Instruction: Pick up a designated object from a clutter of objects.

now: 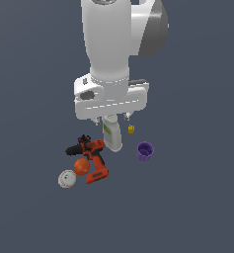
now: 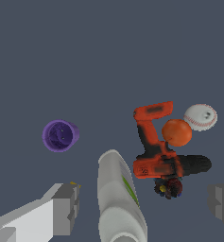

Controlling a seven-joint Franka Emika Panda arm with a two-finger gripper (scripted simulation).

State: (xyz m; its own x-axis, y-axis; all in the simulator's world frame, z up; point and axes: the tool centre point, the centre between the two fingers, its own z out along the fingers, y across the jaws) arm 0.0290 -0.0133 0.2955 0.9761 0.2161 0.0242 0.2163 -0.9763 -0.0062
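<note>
Dark grey floor all round. My gripper (image 2: 142, 208) hangs wide open and empty, fingers straddling the bottle (image 2: 119, 198) standing beneath — I'd say not yet lined up. Beyond it sprawls the drill (image 2: 156, 151), then the orange ball (image 2: 176, 132) tucked against its handle, the baseball (image 2: 200, 116) just behind.

The orange ball (image 1: 81, 166) is small, plain and round, resting on the dark bench (image 1: 197, 207) against the grip of the red-and-black drill (image 1: 92, 158), which lies on its side. A white baseball (image 1: 66, 179) with red stitching sits just beside the ball, toward the exterior view's left. A white green-labelled bottle (image 1: 112, 134) stands near the drill, a purple cup (image 1: 145, 151) lies apart, and 1 tiny yellow block (image 1: 131, 129) sits beyond.
</note>
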